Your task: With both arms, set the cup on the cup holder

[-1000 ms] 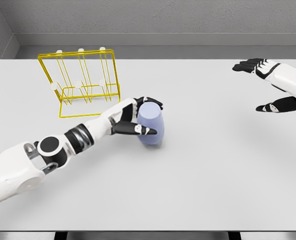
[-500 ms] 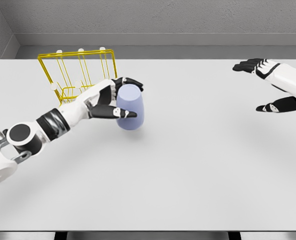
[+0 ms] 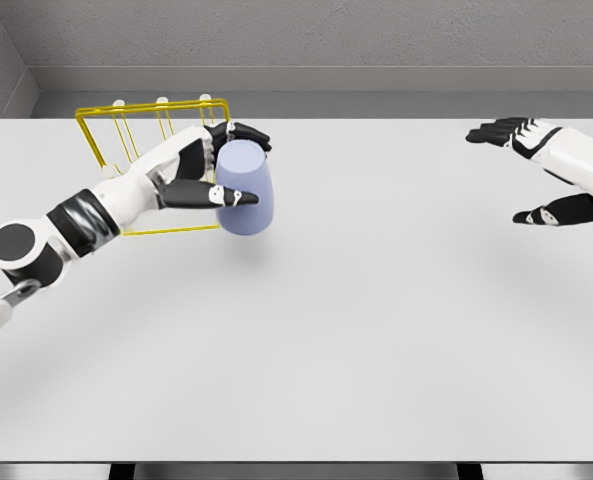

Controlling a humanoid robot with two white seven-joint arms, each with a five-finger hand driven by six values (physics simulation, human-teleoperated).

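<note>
Gripping the cup (image 3: 244, 188) w/ left hand (image 3: 204, 170), fingers wrapping its side wall, thumb across front; cup is hanging clear of the table (image 3: 376, 330), at 3 o'clock of the yellow cup holder (image 3: 106, 150), just beside its frame. Right hand (image 3: 536, 150) is idling far right, fingers spread, holding nothing. Cup is looking rigid, smooth, prob. light and slippery; mid-wall grip seeming best.

One lavender cup (image 3: 244, 188), one yellow wire cup holder (image 3: 126, 150), one desk (image 3: 376, 330), and two hands: left hand (image 3: 211, 170), right hand (image 3: 536, 170).
</note>
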